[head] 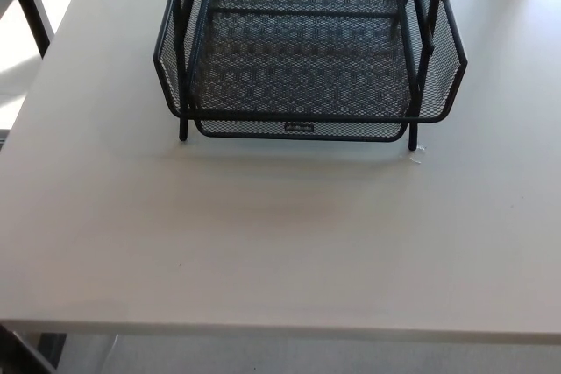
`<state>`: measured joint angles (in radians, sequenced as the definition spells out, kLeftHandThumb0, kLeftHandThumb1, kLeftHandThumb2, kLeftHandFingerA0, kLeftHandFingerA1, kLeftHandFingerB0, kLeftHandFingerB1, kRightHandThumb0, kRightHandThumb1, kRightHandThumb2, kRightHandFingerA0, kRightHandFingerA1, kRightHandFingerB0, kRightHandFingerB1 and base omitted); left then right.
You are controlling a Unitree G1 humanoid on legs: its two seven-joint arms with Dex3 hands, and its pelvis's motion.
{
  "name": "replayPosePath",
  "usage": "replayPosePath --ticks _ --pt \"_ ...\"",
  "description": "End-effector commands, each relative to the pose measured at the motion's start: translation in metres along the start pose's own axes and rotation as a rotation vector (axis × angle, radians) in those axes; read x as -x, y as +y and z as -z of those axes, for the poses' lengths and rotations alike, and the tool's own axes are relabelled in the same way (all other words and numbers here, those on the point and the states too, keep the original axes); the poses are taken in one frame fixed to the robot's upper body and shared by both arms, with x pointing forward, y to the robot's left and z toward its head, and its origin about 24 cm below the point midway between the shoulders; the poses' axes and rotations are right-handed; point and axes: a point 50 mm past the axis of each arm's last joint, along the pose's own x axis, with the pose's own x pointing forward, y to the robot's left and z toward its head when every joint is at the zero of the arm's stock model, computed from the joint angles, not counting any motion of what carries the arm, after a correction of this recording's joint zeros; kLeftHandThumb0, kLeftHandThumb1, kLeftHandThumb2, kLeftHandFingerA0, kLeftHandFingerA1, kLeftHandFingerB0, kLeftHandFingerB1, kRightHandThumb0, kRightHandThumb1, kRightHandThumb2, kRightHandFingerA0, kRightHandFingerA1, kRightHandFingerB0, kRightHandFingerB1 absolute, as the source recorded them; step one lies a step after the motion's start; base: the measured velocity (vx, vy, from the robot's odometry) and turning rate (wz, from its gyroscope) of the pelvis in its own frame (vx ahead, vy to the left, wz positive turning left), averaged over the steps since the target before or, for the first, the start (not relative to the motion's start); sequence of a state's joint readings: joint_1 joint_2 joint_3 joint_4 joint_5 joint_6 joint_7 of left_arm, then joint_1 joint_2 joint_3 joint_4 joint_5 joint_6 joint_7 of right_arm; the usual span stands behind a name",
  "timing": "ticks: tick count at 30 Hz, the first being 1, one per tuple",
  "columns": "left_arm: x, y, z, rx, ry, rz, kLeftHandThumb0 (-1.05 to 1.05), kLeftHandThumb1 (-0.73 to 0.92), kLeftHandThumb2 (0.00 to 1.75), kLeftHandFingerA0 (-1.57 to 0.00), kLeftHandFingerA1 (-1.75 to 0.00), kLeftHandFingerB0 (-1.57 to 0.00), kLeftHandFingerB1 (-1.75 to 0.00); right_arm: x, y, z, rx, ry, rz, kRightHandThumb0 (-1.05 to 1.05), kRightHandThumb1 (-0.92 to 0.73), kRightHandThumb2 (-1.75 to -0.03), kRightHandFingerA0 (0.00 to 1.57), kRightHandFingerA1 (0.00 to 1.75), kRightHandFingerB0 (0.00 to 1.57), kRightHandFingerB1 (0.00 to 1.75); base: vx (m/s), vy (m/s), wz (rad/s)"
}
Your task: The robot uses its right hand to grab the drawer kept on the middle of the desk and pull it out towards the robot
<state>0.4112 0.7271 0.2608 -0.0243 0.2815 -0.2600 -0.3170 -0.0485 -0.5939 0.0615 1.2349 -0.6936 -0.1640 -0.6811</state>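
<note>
A black wire-mesh drawer unit point(307, 45) stands on the pale desk point(263, 243) at the top middle of the head view. It has stacked mesh trays in a thin black frame on short legs. The front lip of the lower tray point(300, 127) carries a small label and faces me. Neither of my hands shows anywhere in the view.
The desk's near edge point(280, 332) runs across the bottom of the picture, with floor below it. Its left edge slants up to the top left, where a second table's dark leg point(33, 13) stands. A tiny white scrap point(415, 158) lies by the unit's front right leg.
</note>
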Motion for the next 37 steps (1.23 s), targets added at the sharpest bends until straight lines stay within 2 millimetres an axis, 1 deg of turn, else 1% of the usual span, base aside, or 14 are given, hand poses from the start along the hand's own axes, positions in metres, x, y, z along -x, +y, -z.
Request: replayPosePath --ticks 1,2,4,5,6,9,10,18,19,25,26,28,33,37 --pt "0.0020 0.0010 0.0019 -0.007 0.012 -0.013 -0.31 0.59 0.58 -0.80 -0.81 -0.77 -0.53 -0.0023 -0.0083 0.0049 0.009 -0.001 0.079 -0.89 -0.56 -0.96 0.44 0.65 0.27 0.53 0.00 0.000 0.00" --pt "0.0016 0.0009 0.0026 -0.006 0.010 -0.013 -0.30 0.59 0.58 -0.81 -0.81 -0.78 -0.52 -0.0027 -0.0082 0.0049 0.013 0.002 0.076 -0.83 -0.68 -0.60 0.48 0.63 0.30 0.46 0.00 0.000 0.00" --pt "0.0020 0.0008 0.0023 -0.001 0.012 -0.013 -0.30 0.59 0.58 -0.81 -0.81 -0.78 -0.52 -0.0033 -0.0079 0.0048 0.016 0.010 0.068 -0.85 -0.55 -0.97 0.41 0.63 0.27 0.54 0.00 0.000 0.00" --pt "0.0018 0.0008 0.0026 0.001 0.013 -0.014 -0.30 0.59 0.58 -0.81 -0.81 -0.78 -0.52 -0.0043 -0.0080 0.0042 0.004 0.018 0.060 -0.82 -0.68 -0.60 0.47 0.61 0.31 0.45 0.00 0.000 0.00" --pt "0.0019 0.0009 0.0023 0.010 0.009 -0.018 -0.30 0.58 0.57 -0.82 -0.83 -0.79 -0.54 -0.0036 -0.0082 0.0046 0.016 0.008 0.069 -0.89 -0.57 -0.97 0.46 0.64 0.28 0.52 0.00 0.000 0.00" --pt "0.0020 0.0008 0.0023 0.011 0.014 -0.016 -0.30 0.59 0.58 -0.82 -0.82 -0.78 -0.53 -0.0025 -0.0079 0.0050 0.029 0.003 0.085 -0.85 -0.65 -0.61 0.52 0.62 0.33 0.46 0.00 0.000 0.00" --pt "0.0021 0.0011 0.0016 -0.003 0.016 -0.013 -0.31 0.59 0.58 -0.81 -0.82 -0.78 -0.53 -0.0025 -0.0077 0.0050 0.024 0.001 0.078 -0.88 -0.56 -0.96 0.44 0.65 0.27 0.54 0.00 0.000 0.00" --pt "0.0021 0.0016 0.0018 -0.003 0.008 -0.017 -0.29 0.59 0.58 -0.80 -0.83 -0.78 -0.53 -0.0028 -0.0084 0.0029 0.021 -0.004 0.098 -0.85 -0.63 -0.62 0.51 0.65 0.34 0.47 0.00 0.000 0.00" --pt "0.0020 0.0016 0.0019 0.000 0.008 -0.017 -0.29 0.58 0.57 -0.80 -0.84 -0.78 -0.54 -0.0030 -0.0084 0.0030 0.022 -0.002 0.094 -0.87 -0.55 -0.96 0.45 0.66 0.27 0.53 0.00 0.000 0.00" --pt "0.0019 0.0013 0.0017 -0.006 0.001 -0.025 -0.29 0.58 0.57 -0.82 -0.83 -0.79 -0.53 -0.0031 -0.0085 0.0041 0.056 -0.002 0.097 -0.88 -0.56 -0.97 0.46 0.63 0.26 0.52 0.00 0.000 0.00" --pt "0.0019 0.0011 0.0020 -0.007 0.003 -0.024 -0.30 0.58 0.58 -0.81 -0.83 -0.78 -0.53 -0.0034 -0.0085 0.0042 0.051 0.000 0.090 -0.83 -0.68 -0.61 0.49 0.58 0.32 0.46 0.00 0.000 0.00" --pt "0.0020 0.0014 0.0016 -0.011 0.015 -0.012 -0.31 0.60 0.58 -0.79 -0.81 -0.76 -0.53 -0.0027 -0.0085 0.0040 0.031 -0.009 0.095 -0.90 -0.56 -0.96 0.47 0.67 0.29 0.52 0.00 0.000 0.00" --pt "0.0016 0.0020 0.0017 -0.010 0.013 -0.022 -0.30 0.58 0.57 -0.81 -0.82 -0.79 -0.54 -0.0051 -0.0097 0.0028 0.018 0.002 0.086 -0.89 -0.57 -0.96 0.44 0.66 0.29 0.53 0.00 0.000 0.00" --pt "0.0019 0.0019 0.0015 -0.011 0.014 -0.021 -0.30 0.59 0.58 -0.79 -0.81 -0.77 -0.53 -0.0052 -0.0098 0.0037 0.027 0.006 0.083 -0.83 -0.68 -0.60 0.46 0.60 0.31 0.45 0.00 0.000 0.00"
